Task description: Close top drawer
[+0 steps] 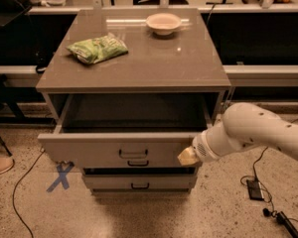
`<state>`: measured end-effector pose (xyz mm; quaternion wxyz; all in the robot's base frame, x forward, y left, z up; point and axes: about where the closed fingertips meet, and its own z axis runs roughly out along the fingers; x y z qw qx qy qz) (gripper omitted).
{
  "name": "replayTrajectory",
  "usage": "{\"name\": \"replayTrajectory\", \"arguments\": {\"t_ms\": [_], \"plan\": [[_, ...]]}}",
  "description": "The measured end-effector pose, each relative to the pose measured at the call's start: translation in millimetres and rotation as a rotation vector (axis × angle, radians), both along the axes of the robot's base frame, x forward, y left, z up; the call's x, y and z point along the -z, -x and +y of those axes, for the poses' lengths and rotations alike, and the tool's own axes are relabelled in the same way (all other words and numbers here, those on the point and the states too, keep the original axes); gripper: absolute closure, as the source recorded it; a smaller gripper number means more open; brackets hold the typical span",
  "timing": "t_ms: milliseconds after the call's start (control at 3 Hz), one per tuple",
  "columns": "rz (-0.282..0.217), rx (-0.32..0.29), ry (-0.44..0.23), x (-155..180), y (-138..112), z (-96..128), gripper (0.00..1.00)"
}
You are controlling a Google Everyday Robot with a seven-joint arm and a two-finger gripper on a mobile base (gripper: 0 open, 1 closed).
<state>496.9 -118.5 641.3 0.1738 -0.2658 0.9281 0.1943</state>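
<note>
The top drawer (89,150) is a wide grey drawer, pulled partly out of the grey cabinet (139,68). Its deep box is open and looks empty. A small dark loop handle (133,154) sits at the centre of its front panel. My gripper (187,156) shows as a pale yellowish tip at the end of the white arm (248,133). It rests against the right end of the drawer's front panel.
Two shorter drawers sit below; the lowest one (139,182) shows best. A green snack bag (97,48) and a white bowl (163,23) lie on the cabinet top. A blue tape X (60,176), cables and a small black box (254,188) are on the floor.
</note>
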Motion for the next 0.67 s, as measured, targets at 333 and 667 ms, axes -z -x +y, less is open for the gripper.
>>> {"name": "replayTrajectory", "arguments": {"t_ms": [333, 667], "plan": [[0.0, 0.0, 0.0, 0.0, 0.0, 0.0, 1.0], [-0.074, 0.044, -0.041, -5.5, -46.7, 8.3, 1.0]]}}
